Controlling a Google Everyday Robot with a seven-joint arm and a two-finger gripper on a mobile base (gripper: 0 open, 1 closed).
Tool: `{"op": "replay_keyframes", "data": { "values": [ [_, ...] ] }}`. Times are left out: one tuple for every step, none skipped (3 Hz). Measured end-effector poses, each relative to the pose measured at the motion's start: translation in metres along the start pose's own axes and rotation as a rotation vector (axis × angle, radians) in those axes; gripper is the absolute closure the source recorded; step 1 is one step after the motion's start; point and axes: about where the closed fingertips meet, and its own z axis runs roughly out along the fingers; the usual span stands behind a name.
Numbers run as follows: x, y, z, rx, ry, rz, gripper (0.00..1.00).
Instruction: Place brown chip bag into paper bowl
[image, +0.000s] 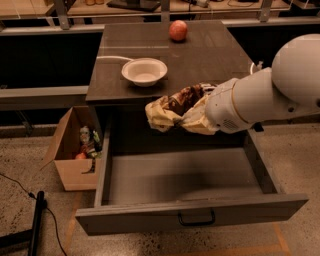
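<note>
- While the drawer (180, 172) below stands pulled open, the gripper (194, 112) hangs at the table's (215, 55) front edge, clamped on the brown chip bag (170, 107). The bag rests on nothing else, so the hold reads as firm, though crumpled foil hides the jaws themselves.
- The bag is in the air, over the gap between table edge and drawer, a little higher than the tabletop's near lip.
- The paper bowl (144, 71) sits on the table, up and toward the picture's left from the gripper, near but apart from the bag's loose end.
- The bag's long axis runs roughly sideways, in line with the arm, with its free end leading toward the bowl's side.
- The move ahead looks like a short carry down toward the open drawer. The bag appears wider than the bowl.
- A red-orange fruit (178, 30) lies well beyond, at the table's far edge.
</note>
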Motion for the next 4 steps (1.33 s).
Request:
{"op": "replay_keyframes", "data": {
  "values": [
    [0.007,0.009,0.005,-0.009,0.017,0.009,1.0],
    [0.011,0.019,0.016,-0.023,0.022,0.017,1.0],
    [0.014,0.022,0.028,-0.038,0.025,0.019,1.0],
    [0.02,0.03,0.043,-0.064,0.032,0.02,1.0]
  ]
}}
